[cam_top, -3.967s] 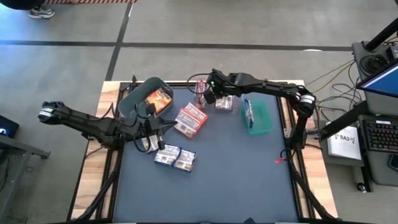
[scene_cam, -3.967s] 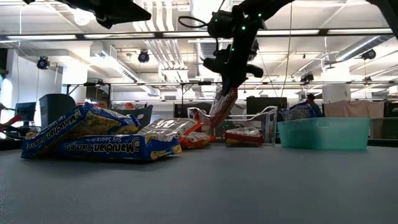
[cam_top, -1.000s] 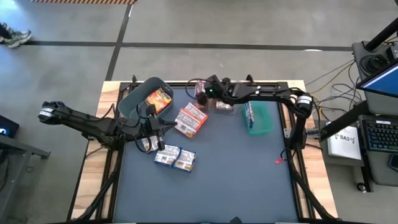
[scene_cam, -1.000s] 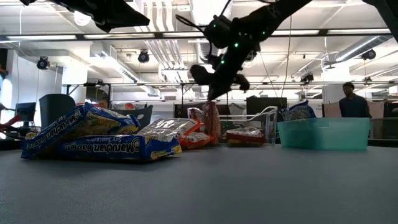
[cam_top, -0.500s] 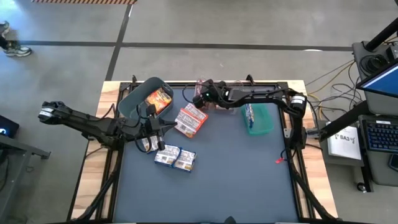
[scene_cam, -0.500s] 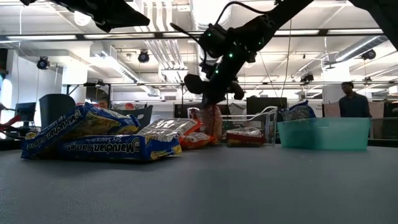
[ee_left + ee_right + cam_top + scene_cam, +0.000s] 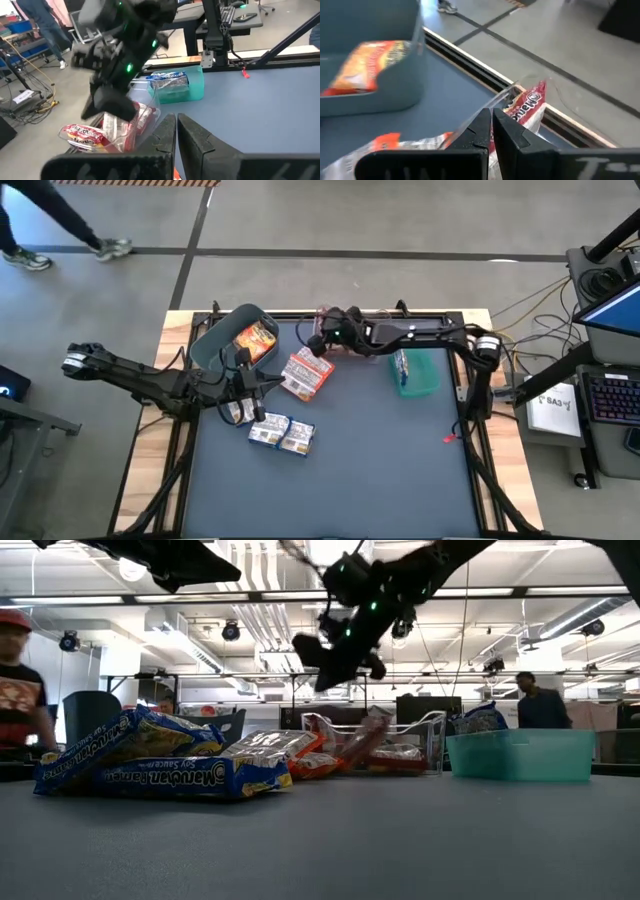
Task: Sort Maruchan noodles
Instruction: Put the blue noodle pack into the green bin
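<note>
From above, the right gripper (image 7: 318,340) is seen at the far edge of the table (image 7: 380,470), just beside the clear bin (image 7: 362,340), its fingers pressed together with nothing between them. The left gripper (image 7: 262,385) is held over the left half of the table, fingers likewise together and empty. An orange-red packet (image 7: 256,338) is seen lying in the grey bin (image 7: 215,345). Orange-red-and-white packets (image 7: 306,373) are piled on the table between the two grippers, and blue-and-white packets (image 7: 282,435) lie nearer the front. One blue-and-white packet (image 7: 401,364) is stood in the green bin (image 7: 420,373). A person's legs (image 7: 50,225) are seen on the floor beyond the table.

From table height, the right gripper (image 7: 320,668) is seen raised above the clear bin (image 7: 405,745), where a maroon packet (image 7: 365,743) leans tilted. The blue-and-white Maruchan packets (image 7: 150,775) are stacked at the left, and the green bin (image 7: 518,755) stands at the right.

In the left wrist view, the left gripper's fingers (image 7: 165,137) are shown touching; the right gripper (image 7: 112,100) is seen above the clear bin (image 7: 127,135).

In the right wrist view, the shut fingers (image 7: 482,127) are seen over a maroon-and-white packet (image 7: 527,105) propped against the clear bin's wall (image 7: 495,102).
</note>
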### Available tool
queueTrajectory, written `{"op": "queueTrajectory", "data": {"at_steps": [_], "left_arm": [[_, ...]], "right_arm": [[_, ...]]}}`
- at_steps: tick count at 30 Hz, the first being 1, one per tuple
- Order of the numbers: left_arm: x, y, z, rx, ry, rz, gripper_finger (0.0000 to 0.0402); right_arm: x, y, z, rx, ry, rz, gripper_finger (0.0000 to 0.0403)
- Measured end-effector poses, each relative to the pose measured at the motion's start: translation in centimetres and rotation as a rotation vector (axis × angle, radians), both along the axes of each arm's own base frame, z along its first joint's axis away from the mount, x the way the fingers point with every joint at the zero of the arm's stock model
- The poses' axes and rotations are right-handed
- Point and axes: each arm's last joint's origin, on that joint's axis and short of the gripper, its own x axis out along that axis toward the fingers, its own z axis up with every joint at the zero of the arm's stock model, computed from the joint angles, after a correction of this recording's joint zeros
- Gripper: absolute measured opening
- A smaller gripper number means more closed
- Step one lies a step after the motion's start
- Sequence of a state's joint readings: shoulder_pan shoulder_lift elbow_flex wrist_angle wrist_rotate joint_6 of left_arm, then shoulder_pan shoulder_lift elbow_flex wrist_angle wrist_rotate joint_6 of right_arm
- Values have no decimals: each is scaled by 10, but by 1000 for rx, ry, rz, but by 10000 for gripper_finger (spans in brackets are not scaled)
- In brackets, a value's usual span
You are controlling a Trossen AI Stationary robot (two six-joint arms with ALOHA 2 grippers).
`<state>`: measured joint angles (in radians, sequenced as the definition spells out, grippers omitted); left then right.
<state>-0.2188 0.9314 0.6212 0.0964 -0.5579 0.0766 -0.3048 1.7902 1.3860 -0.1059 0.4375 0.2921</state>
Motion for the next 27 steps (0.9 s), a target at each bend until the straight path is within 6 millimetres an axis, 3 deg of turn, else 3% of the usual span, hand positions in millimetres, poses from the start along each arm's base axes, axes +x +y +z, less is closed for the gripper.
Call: {"op": "queueTrajectory", "data": {"at_steps": [4,9,15,21,27], "left_arm": [[0,0,1,-26,-17,5,0],[3,-1,4,-87,-84,14,0],[24,-5,4,-77,-181,7,4],[59,-5,6,-44,-192,33,34],[99,12,0,-33,-98,117,92]], "right_arm": [[-15,26,19,-28,23,74,8],[-51,68,32,-52,8,175,8],[-92,108,24,-68,-22,291,8],[-121,125,5,-67,-66,427,8],[-150,127,5,-142,-109,526,8]]}}
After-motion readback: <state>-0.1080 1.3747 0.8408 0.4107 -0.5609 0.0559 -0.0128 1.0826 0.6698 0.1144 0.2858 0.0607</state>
